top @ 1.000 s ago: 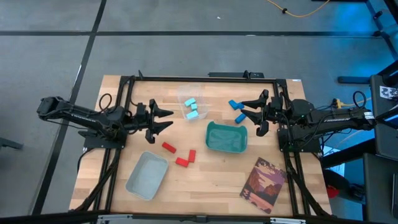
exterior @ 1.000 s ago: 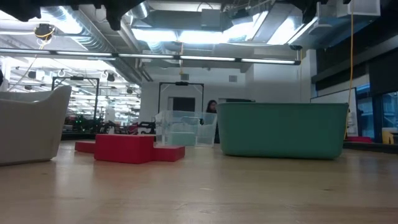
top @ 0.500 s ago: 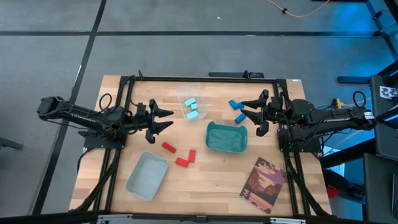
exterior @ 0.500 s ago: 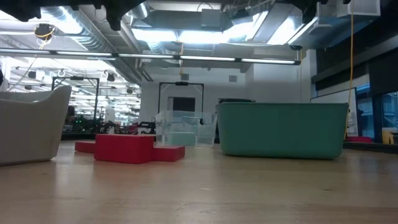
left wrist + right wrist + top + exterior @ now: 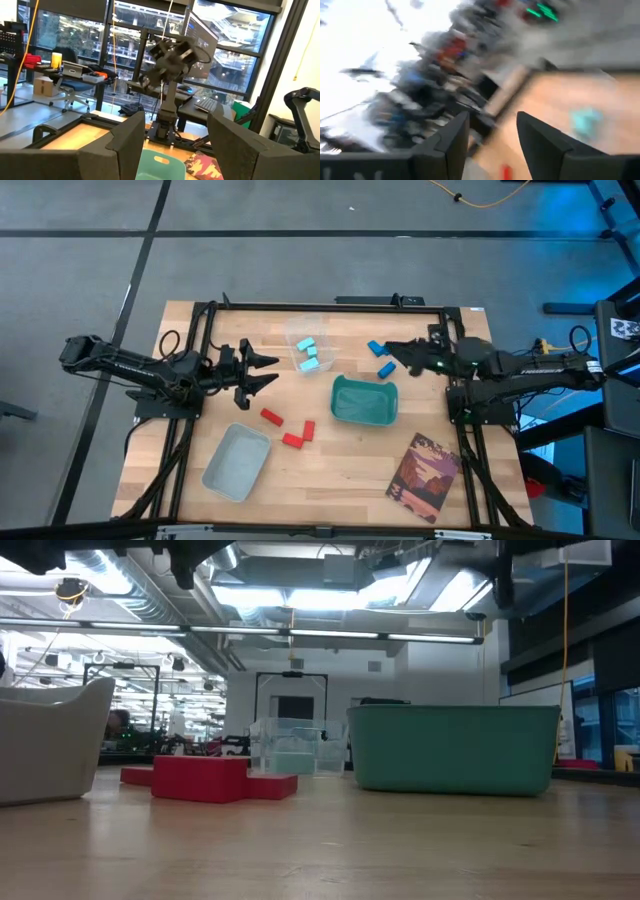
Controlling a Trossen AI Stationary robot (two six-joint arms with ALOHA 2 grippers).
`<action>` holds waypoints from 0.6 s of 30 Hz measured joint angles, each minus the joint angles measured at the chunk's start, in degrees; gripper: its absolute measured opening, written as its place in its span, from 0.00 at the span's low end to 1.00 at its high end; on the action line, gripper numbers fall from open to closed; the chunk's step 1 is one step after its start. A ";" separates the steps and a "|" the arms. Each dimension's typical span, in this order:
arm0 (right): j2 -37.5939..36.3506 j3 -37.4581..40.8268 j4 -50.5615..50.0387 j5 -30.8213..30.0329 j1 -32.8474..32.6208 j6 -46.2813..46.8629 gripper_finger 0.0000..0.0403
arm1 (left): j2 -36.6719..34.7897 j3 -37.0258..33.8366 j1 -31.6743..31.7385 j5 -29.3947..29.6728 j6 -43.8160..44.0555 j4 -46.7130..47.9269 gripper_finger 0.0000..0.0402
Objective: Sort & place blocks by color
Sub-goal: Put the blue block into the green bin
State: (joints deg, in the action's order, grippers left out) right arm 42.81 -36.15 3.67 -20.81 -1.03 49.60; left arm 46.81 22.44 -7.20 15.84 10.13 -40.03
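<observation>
High view: right gripper [image 5: 394, 351] had rotated and swung toward the two darker blue rectangular blocks [image 5: 379, 357] right of centre; its opening could not be told here. Left gripper [image 5: 268, 372] half open, unchanged, centre-left.

Low view: three red blocks [image 5: 205, 779] untouched on the wooden surface [image 5: 320, 850], lower left.

Right wrist view: fingers [image 5: 452, 145] apart, frame smeared by motion. Probably a blue pick starting.
</observation>
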 joint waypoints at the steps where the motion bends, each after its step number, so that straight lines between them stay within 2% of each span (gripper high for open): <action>1: 1.18 -2.07 -6.51 -0.43 0.59 3.17 0.42 | 0.00 0.00 0.00 0.02 0.20 -0.07 0.51; 6: 10.59 -14.48 -38.91 -0.05 3.81 12.79 0.42 | 0.00 0.00 0.00 0.02 0.28 -0.07 0.51; 9: 16.36 -19.95 -53.25 -0.23 5.34 19.50 0.42 | 0.00 0.01 0.00 0.02 0.28 -0.51 0.51; 12: 21.15 -21.46 -58.57 -1.87 5.82 24.22 0.42 | 0.00 0.02 0.00 0.29 0.27 -0.66 0.51; 18: 29.40 -19.28 -60.97 -3.17 5.80 39.27 0.42 | 0.00 0.02 0.00 0.42 2.36 -1.33 0.51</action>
State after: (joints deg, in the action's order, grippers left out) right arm 72.20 -55.43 -57.30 -23.97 4.78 88.87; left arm 46.81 22.46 -7.20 16.25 12.49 -41.36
